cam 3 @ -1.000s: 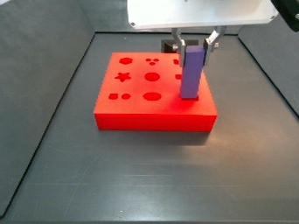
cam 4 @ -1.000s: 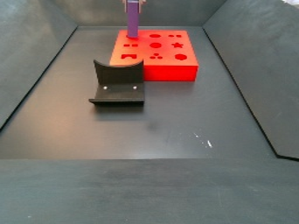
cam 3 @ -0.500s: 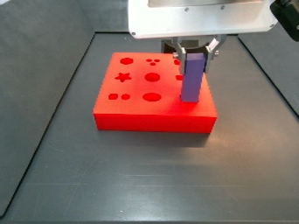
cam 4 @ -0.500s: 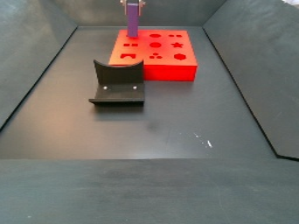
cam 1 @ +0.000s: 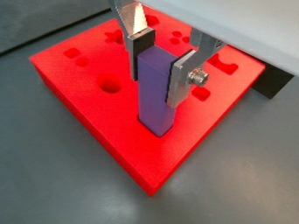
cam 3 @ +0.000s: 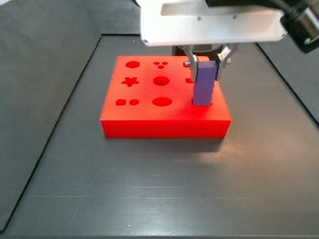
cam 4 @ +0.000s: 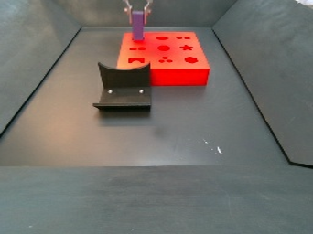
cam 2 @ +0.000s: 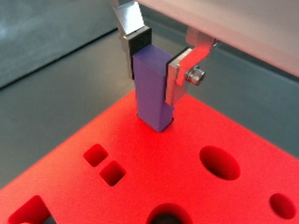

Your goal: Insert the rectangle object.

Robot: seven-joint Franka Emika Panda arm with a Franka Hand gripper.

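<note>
The gripper (cam 1: 163, 59) hangs over the red block (cam 1: 105, 109), its two silver fingers (cam 1: 184, 74) pressed against opposite faces of the rectangle object (cam 1: 158, 92), so it is clamped on that purple-blue bar near its upper end. The bar stands upright, and in both wrist views its lower end sits inside a hole close to one corner of the block; in a wrist view (cam 2: 158, 83) the red surface closes around its foot on all visible sides. The dark pads (cam 2: 138, 39) show at the fingertips, touching the bar's top portion. In a side view the rectangle object (cam 3: 202, 82) rises from the block (cam 3: 144, 112) near that block's right edge, under the white body of the arm (cam 3: 206, 21), with the gripper (cam 3: 206, 58) at the bar's top. The block's upper face carries shaped holes, among them a star (cam 3: 130, 82), several rounds (cam 3: 161, 83) and small squares (cam 2: 105, 166). In a side view from the opposite end of the desk, the red block (cam 4: 171, 66) lies toward the far edge of the dark desk (cam 4: 184, 128), the bar (cam 4: 138, 26) stands at its far left corner with the gripper (cam 4: 138, 11) on it, and the fixture (cam 4: 123, 87), a dark L-shaped bracket on its base plate, stands just beside the block's near left side, nearer the desk's middle.
</note>
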